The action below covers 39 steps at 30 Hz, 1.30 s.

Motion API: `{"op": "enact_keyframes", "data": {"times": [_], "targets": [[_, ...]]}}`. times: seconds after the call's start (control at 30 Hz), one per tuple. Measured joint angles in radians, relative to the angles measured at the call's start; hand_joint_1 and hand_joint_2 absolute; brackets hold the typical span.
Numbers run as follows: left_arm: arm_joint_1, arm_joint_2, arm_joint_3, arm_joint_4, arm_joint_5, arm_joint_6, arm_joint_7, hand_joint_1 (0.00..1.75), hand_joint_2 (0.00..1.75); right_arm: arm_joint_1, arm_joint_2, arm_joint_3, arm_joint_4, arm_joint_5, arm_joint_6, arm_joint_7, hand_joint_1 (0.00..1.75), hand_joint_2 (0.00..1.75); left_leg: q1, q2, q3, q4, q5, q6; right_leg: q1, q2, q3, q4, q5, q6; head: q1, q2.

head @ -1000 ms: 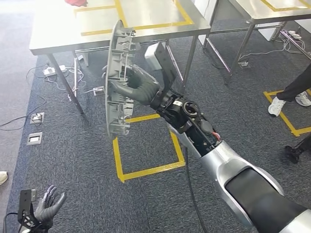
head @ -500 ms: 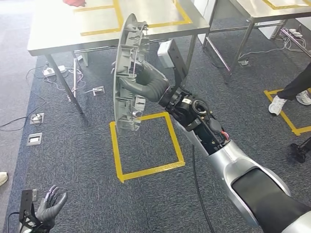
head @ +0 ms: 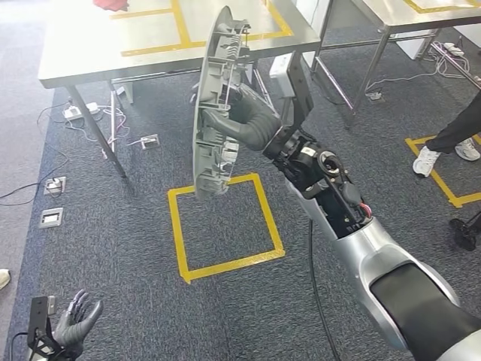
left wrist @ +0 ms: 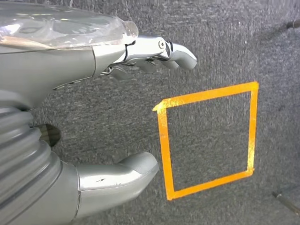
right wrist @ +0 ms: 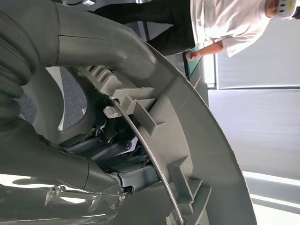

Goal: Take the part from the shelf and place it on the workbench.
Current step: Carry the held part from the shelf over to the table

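Grey part (head: pixel 218 105) gripped upright by right robot hand (head: pixel 249 124).

grey round ribbed part (head: pixel 218 105) held on edge in the air, before the steel workbench (head: pixel 102 45).

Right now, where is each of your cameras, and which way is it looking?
Head view: high on my body, looking forward and down at the carpet, the yellow tape square and the workbench; my right hand grips the grey part, my left hand hangs low.
Left wrist view: behind my left hand, facing the floor and the tape square.
Right wrist view: behind my right hand, facing the part and a person.
Shared: head and left wrist views both show the tape square.
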Motion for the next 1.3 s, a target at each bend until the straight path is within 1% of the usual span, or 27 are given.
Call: {"op": "enact_keyframes", "data": {"times": [0.27,0.7,0.73,0.77,0.8,0.87,0.9,0.93,1.0,1.03,1.07,1.1,1.13,1.17,1.2,1.23,1.27,1.3], "targets": [[0.001,0.004,0.0,0.0,0.01,0.0,0.011,0.0,1.75,0.011,-0.034,-0.029,-0.054,-0.034,0.004,0.036,1.75,1.75,0.0,0.0,0.0,0.0,0.0,0.0,0.0,0.0,0.0,0.0,0.0,0.0,0.0,0.0],[0.004,0.007,0.0,0.0,0.021,-0.02,-0.018,0.0,1.75,0.02,-0.052,-0.034,-0.081,-0.05,0.004,0.035,1.75,1.75,0.0,0.0,0.0,0.0,0.0,0.0,0.0,0.0,0.0,0.0,0.0,0.0,-0.001,0.0],[0.005,0.007,0.0,0.0,0.021,-0.02,-0.018,0.0,1.75,0.02,-0.053,-0.034,-0.081,-0.05,0.004,0.033,1.75,1.75,-0.001,0.0,0.0,0.001,-0.001,0.001,-0.001,0.0,0.001,-0.001,0.001,0.001,-0.001,0.0],[0.005,0.008,0.0,0.0,0.02,-0.02,-0.018,0.0,1.75,0.02,-0.054,-0.034,-0.081,-0.05,0.004,0.032,1.75,1.75,-0.003,-0.001,-0.001,0.001,-0.002,0.005,-0.003,-0.001,0.002,-0.004,0.001,0.004,-0.001,0.0],[0.005,0.009,0.0,0.0,0.02,-0.02,-0.018,0.0,1.75,0.02,-0.054,-0.034,-0.081,-0.05,0.004,0.03,1.75,1.75,-0.004,-0.001,0.001,-0.001,-0.002,0.01,-0.004,-0.002,0.004,-0.008,0.002,0.008,-0.003,0.0],[0.005,0.012,0.0,0.0,0.018,-0.02,-0.018,0.0,1.75,0.021,-0.056,-0.034,-0.083,-0.049,0.003,0.026,1.75,1.75,0.002,0.0,0.017,-0.022,0.003,0.022,-0.007,0.0,0.003,-0.003,-0.004,0.016,-0.002,0.0],[0.004,0.012,0.0,-0.001,0.018,-0.02,-0.018,0.0,1.75,0.021,-0.057,-0.035,-0.085,-0.049,0.004,0.024,1.75,1.75,0.005,0.0,0.027,-0.034,0.007,0.025,-0.007,0.002,-0.009,0.024,-0.02,0.017,0.0,0.0],[0.003,0.012,0.0,-0.001,0.018,-0.02,-0.018,0.0,1.75,0.022,-0.059,-0.035,-0.086,-0.049,0.004,0.023,1.75,1.75,0.008,0.001,0.037,-0.043,0.009,0.028,-0.008,0.005,-0.03,0.07,-0.042,0.018,0.004,0.0],[0.001,0.012,0.0,-0.001,0.018,-0.02,-0.018,0.0,1.75,0.025,-0.062,-0.036,-0.086,-0.046,0.004,0.019,1.75,1.75,0.007,0.001,0.046,-0.047,0.005,0.029,-0.01,0.008,-0.104,0.216,-0.098,0.021,0.009,0.0],[0.002,0.012,0.0,-0.001,0.018,-0.02,-0.018,0.0,1.75,0.029,-0.063,-0.036,-0.086,-0.045,0.004,0.017,1.75,1.75,0.008,0.0,0.05,-0.046,0.002,0.027,-0.012,0.008,-0.136,0.271,-0.109,0.024,0.01,0.0],[0.002,0.011,0.0,-0.001,0.017,-0.02,-0.017,0.0,1.75,0.033,-0.064,-0.036,-0.086,-0.044,0.004,0.015,1.75,1.75,0.011,-0.002,0.054,-0.044,-0.002,0.024,-0.016,0.008,-0.156,0.297,-0.103,0.027,0.011,0.0],[0.003,0.01,-0.001,-0.001,0.016,-0.021,-0.017,0.0,1.75,0.036,-0.066,-0.036,-0.086,-0.041,0.005,0.014,1.75,1.75,0.014,-0.005,0.058,-0.041,-0.008,0.018,-0.022,0.008,-0.153,0.275,-0.074,0.032,0.013,0.0],[0.003,0.009,-0.001,-0.001,0.016,-0.021,-0.016,0.0,1.75,0.038,-0.068,-0.036,-0.086,-0.038,0.006,0.012,1.75,1.75,0.019,-0.009,0.062,-0.035,-0.015,0.011,-0.028,0.007,-0.13,0.212,-0.029,0.037,0.016,0.0],[0.002,0.01,-0.002,-0.001,0.015,-0.021,-0.015,0.0,1.75,0.039,-0.069,-0.036,-0.085,-0.034,0.007,0.011,1.75,1.75,0.023,-0.013,0.064,-0.028,-0.024,0.001,-0.034,0.009,-0.102,0.144,0.004,0.044,0.019,0.0],[0.001,0.011,-0.003,-0.001,0.013,-0.021,-0.014,0.0,1.75,0.037,-0.071,-0.037,-0.085,-0.03,0.01,0.009,1.75,1.75,0.024,-0.016,0.063,-0.019,-0.032,-0.008,-0.036,0.013,-0.075,0.085,0.025,0.046,0.024,0.0],[-0.001,0.012,-0.004,-0.001,0.012,-0.02,-0.013,0.0,1.75,0.036,-0.072,-0.037,-0.085,-0.028,0.012,0.007,1.75,1.75,0.024,-0.019,0.059,-0.012,-0.037,-0.018,-0.037,0.016,-0.058,0.049,0.032,0.043,0.027,0.0],[-0.002,0.013,-0.004,0.0,0.011,-0.02,-0.012,0.0,1.75,0.036,-0.072,-0.038,-0.085,-0.028,0.014,0.005,1.75,1.75,0.023,-0.02,0.055,-0.009,-0.04,-0.025,-0.036,0.02,-0.053,0.039,0.023,0.036,0.026,0.0],[-0.003,0.013,-0.005,0.0,0.01,-0.02,-0.011,0.0,1.75,0.036,-0.073,-0.038,-0.084,-0.028,0.016,0.004,1.75,1.75,0.022,-0.021,0.051,-0.008,-0.039,-0.031,-0.034,0.022,-0.053,0.038,0.02,0.025,0.023,0.0]]}}
